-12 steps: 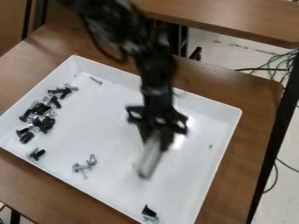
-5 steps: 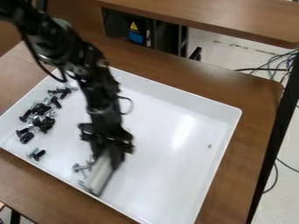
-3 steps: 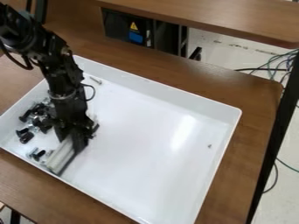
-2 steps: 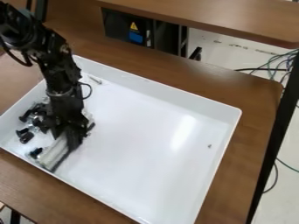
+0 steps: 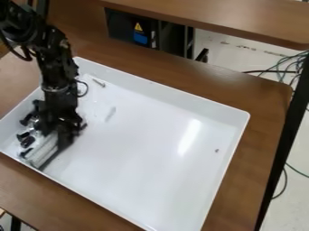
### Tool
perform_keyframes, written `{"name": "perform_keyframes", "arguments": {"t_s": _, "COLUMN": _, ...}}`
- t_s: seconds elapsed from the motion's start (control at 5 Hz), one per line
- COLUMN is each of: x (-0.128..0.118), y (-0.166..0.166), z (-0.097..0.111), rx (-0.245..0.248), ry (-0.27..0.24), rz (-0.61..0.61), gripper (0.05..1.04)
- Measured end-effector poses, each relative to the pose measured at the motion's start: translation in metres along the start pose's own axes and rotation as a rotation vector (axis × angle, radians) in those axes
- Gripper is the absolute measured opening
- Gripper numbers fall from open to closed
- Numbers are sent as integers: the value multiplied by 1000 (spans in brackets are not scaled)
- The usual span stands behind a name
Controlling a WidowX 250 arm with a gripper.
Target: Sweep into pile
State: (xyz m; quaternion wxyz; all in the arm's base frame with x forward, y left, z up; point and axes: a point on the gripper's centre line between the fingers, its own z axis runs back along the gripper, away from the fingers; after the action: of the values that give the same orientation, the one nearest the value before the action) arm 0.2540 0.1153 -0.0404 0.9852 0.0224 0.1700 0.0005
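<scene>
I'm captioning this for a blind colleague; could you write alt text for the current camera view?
A black robot gripper holds a pale block-like sweeping tool against dark and silver screws at the left side of a white tray on a brown table.

Under my camera: one white tray, on a brown table. Inside, left side: my black hand, gripping a pale block; dark and silvery screws beside it, partly hidden. Near the upper-left corner: one silvery screw. Toward the right: one tiny bit.
</scene>
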Motion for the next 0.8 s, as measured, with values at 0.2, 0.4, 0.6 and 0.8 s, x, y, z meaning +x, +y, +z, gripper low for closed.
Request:
{"name": "perform_keyframes", "arguments": {"t_s": 0.2, "x": 4, "y": -6, "z": 10, "rx": 6, "ry": 22, "rz": -2, "gripper": 358}}
{"name": "perform_keyframes", "arguments": {"t_s": 0.4, "x": 6, "y": -27, "z": 21, "rx": -22, "ry": 23, "rz": 98, "gripper": 358}}
{"name": "perform_keyframes", "arguments": {"t_s": 0.6, "x": 14, "y": -76, "z": 52, "rx": -77, "ry": -56, "rz": 90, "gripper": 358}}
{"name": "perform_keyframes", "arguments": {"t_s": 0.8, "x": 19, "y": -122, "z": 59, "rx": -97, "ry": -79, "rz": 14, "gripper": 358}}
